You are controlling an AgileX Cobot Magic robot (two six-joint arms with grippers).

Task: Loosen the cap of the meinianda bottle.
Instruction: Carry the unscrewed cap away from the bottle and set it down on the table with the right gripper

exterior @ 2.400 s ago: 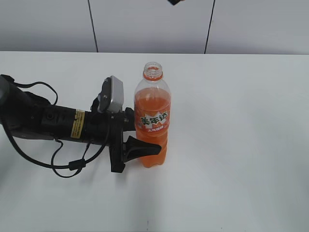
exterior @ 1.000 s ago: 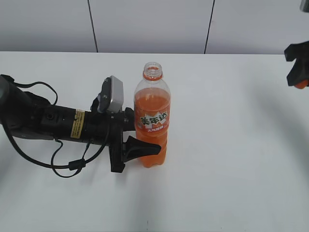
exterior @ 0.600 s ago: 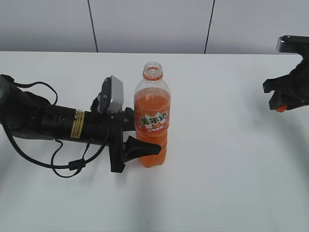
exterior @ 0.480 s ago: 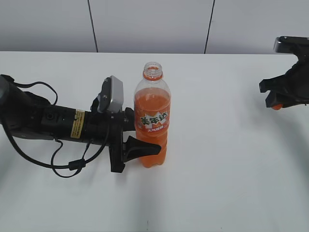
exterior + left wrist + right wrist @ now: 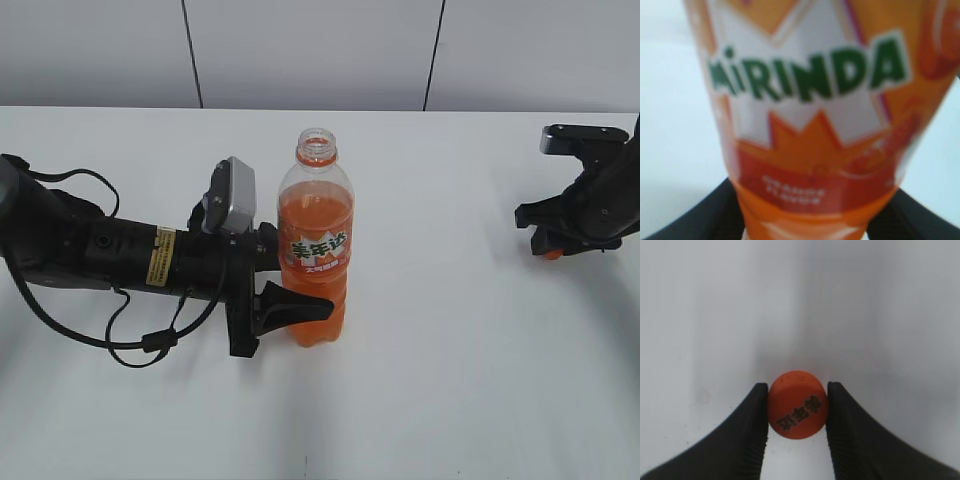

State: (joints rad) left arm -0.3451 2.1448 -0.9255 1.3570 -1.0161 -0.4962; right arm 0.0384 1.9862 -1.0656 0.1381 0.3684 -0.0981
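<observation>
I see white table [image 5: 430, 380] bare around tall clear orange-soda bottle [image 5: 316, 245], upright, uncapped, clamped by left fingers [image 5: 290, 305]. Right fingers [image 5: 755, 435] pinch small round orange cap [image 5: 798, 404] well right, near table.

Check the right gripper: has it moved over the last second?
Yes. The right gripper, shut on the cap, has come down and leftward from the frame's upper right edge toward the table, nearer the meinianda bottle.
</observation>
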